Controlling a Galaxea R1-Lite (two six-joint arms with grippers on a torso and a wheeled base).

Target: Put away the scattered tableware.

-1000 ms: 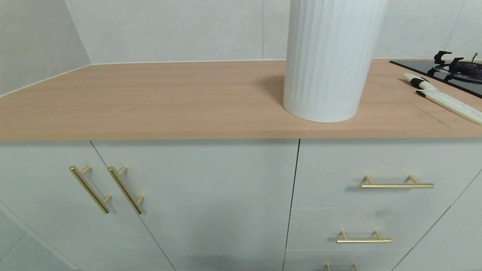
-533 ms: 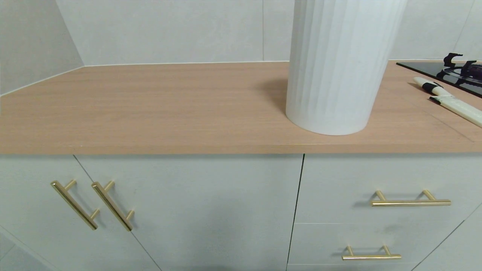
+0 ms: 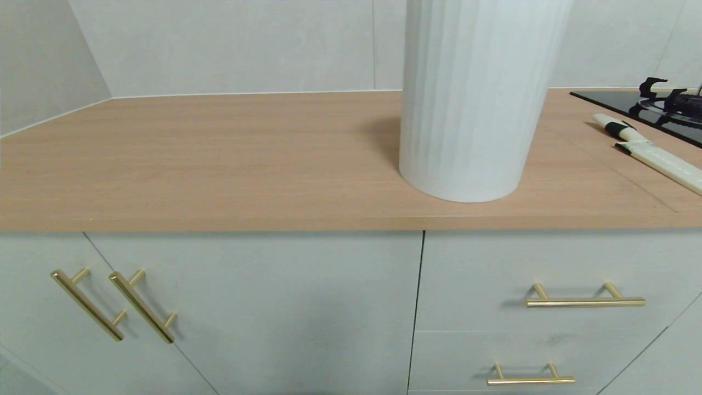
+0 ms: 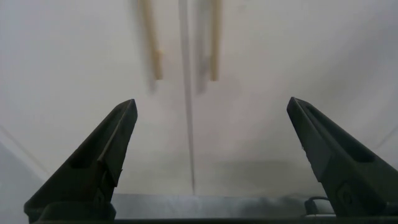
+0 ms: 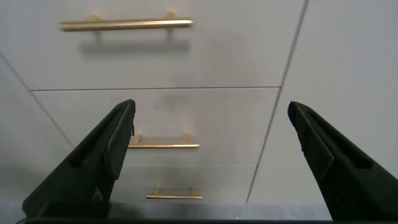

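Two claws, both spread wide, gripping nothing. Left claw (image 4: 211,106) faces the paired gold door handles (image 4: 214,37); right claw (image 5: 211,107) faces the drawer fronts (image 5: 186,112). Knife (image 3: 647,151) lies flat on the counter (image 3: 219,159), right edge of frame, near the black cooktop (image 3: 630,104). Tall white ribbed container (image 3: 471,99) stands upright, centre-right.

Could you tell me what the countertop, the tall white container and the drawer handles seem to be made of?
The countertop looks like wood or wood-look laminate, matte, with straight grain. The tall white container could be ceramic or plastic, matte: vertical ribs, soft shading, no sharp glints. The drawer handles look like polished brass-coloured metal: bright highlights along the bars.
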